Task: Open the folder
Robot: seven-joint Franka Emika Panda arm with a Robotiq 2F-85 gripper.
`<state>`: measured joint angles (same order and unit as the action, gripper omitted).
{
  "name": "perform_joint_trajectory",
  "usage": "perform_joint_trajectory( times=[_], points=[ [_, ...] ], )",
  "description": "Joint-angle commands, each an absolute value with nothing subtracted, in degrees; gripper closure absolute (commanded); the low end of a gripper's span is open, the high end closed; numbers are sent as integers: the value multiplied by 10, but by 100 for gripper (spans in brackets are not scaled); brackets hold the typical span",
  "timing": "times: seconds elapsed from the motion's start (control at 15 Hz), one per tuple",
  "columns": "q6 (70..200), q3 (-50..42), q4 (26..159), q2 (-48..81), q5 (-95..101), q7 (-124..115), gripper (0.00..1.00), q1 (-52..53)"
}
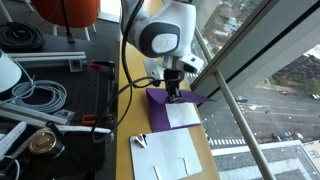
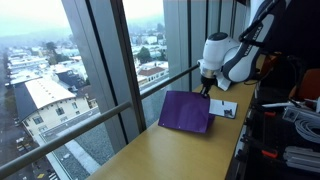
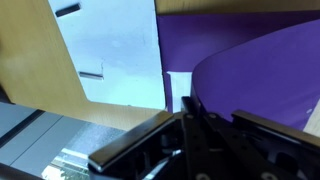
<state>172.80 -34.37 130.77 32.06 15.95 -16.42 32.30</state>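
Note:
The purple folder point(image 1: 160, 106) lies on the wooden table by the window. Its top cover point(image 2: 186, 112) is lifted and curves upward, and white sheets inside point(image 1: 183, 114) are showing. My gripper point(image 1: 172, 93) is shut on the edge of this cover, at its upper corner point(image 2: 205, 88). In the wrist view the fingers point(image 3: 190, 108) are closed together against the curved purple cover point(image 3: 260, 70), with a strip of white sheet point(image 3: 178, 88) beside them.
A white board with small raised bars lies next to the folder, also seen in the wrist view point(image 3: 110, 50). The window rail point(image 1: 240, 110) runs along the table edge. Cables and hardware point(image 1: 40, 100) crowd the black board on the other side.

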Motion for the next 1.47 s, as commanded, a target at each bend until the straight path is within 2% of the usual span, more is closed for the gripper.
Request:
perform_joint_trajectory(
  times=[0.0,0.27,0.53,1.07,1.4],
  points=[
    [1769,-472,1350,311,234,-235,100,479],
    [1800,-574,1395,340,202,-232,100,642],
    [1828,-620,1441,362,137,-199,100,752],
    [1841,-619,1473,386,23,-127,100,847],
    [1834,-652,1476,379,6,-94,100,886]
  ],
)
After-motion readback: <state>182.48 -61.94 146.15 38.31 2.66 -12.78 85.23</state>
